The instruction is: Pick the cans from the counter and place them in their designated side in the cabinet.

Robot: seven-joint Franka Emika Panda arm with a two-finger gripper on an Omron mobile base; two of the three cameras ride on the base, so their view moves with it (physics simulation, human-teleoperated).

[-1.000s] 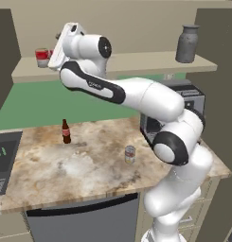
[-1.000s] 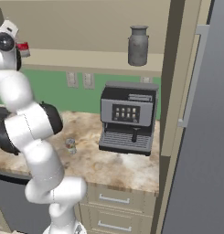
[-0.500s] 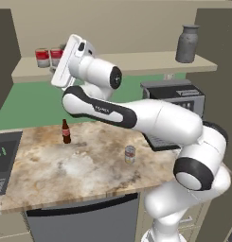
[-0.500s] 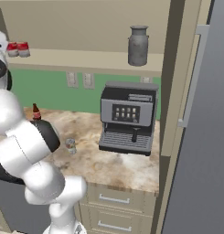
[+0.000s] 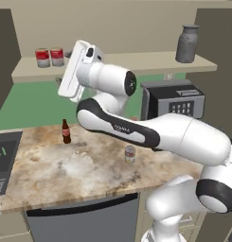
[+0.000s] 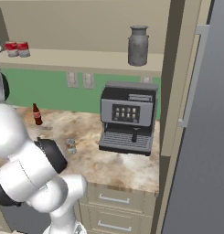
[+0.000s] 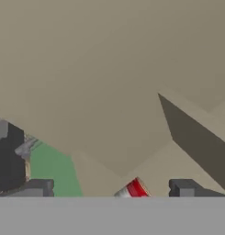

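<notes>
Gripper [image 7: 109,190] standing wide, empty, by two shelved cans [image 5: 49,57]; next: descending toward counter can [image 5: 130,154] at 5 o'clock.

1. In the hand view, a small cylindrical tin with a red-and-white label [image 7: 133,190] is cut off at the bottom; only a sliver of its label shows.
2. The dark finger tips of the white arm's two-finger gripper [image 7: 111,189] show only as blocky stubs at that same bottom edge.
3. In the left base view, the small greyish-labelled tin [image 5: 130,154] on the beige-brown marbled stone counter [image 5: 79,170] is too small for its label to be read.
4. In the right base view, that tin [image 6: 71,146] is blurred, and the arm's white body hides the counter's [image 6: 127,164] left part.
5. The dark panel with green marks [image 5: 3,158] is cut by the left edge.
</notes>
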